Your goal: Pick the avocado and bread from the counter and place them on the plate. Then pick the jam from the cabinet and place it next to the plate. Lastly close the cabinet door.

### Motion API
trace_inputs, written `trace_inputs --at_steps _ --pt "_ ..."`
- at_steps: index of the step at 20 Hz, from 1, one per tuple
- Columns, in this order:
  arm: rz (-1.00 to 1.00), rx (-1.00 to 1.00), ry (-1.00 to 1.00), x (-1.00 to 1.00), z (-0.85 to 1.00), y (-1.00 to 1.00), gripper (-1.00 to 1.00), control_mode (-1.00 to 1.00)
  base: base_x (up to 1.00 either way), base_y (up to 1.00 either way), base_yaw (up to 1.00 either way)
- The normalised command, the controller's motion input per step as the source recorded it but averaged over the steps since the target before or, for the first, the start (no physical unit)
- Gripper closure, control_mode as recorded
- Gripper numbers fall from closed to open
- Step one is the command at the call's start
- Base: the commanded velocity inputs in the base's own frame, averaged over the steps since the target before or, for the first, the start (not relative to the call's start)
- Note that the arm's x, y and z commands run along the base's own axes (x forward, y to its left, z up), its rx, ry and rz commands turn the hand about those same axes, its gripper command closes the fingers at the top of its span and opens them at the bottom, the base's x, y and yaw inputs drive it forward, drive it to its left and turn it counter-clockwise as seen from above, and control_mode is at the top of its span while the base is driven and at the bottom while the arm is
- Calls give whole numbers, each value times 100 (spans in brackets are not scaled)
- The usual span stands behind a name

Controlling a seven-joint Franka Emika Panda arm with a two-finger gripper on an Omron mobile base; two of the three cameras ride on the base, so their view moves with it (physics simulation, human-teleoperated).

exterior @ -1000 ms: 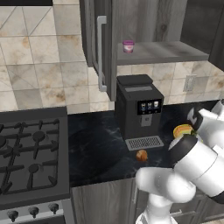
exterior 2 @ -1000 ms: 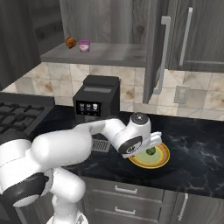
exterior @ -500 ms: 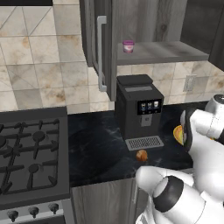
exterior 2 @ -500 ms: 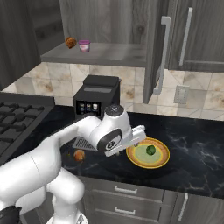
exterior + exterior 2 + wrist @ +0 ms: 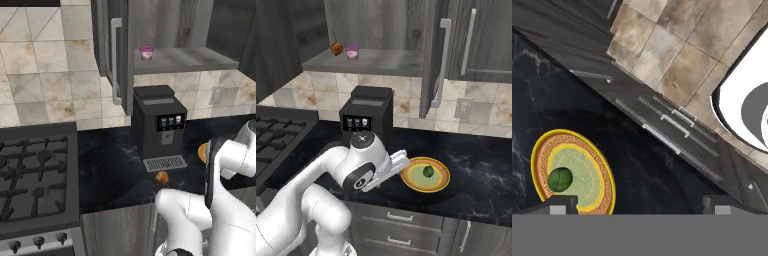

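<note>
The two-finger gripper (image 5: pixel 637 202) is held wide apart and empty, just beside the round yellow plate with the orange-brown rim (image 5: pixel 604 172), on which the small glossy green avocado (image 5: pixel 560 179) is already laid. The small rounded orange-brown bread (image 5: pixel 161 177), judged light and soft enough to dent, is best taken gently across its middle. In the left base view it is seen on the black veined stone counter (image 5: pixel 110 170), well apart from the plate; in the right base view the arm is seen instead, beside the plate.

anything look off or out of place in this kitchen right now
Nothing spilled or damaged. The cabinet door hangs open over the counter. An orange-brown lump sits beside the jam on the shelf, an odd spot. The bread lies loose by the coffee machine, while the avocado is on the plate.
</note>
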Motion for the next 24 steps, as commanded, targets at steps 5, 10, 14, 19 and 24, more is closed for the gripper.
trace_inputs --at_steps 5,10,14,19,24 --pt "21 -3 -1 -22 19 35 -100 -100 0 0 0" --pt "28 -12 9 -1 24 53 -100 -100 0 0 0" --pt "21 -20 14 -27 41 52 -100 -100 0 0 0" --pt "32 -17 5 -23 26 36 -100 -100 0 0 0" --pt "45 -9 0 -2 2 8 -100 -100 0 0 0"
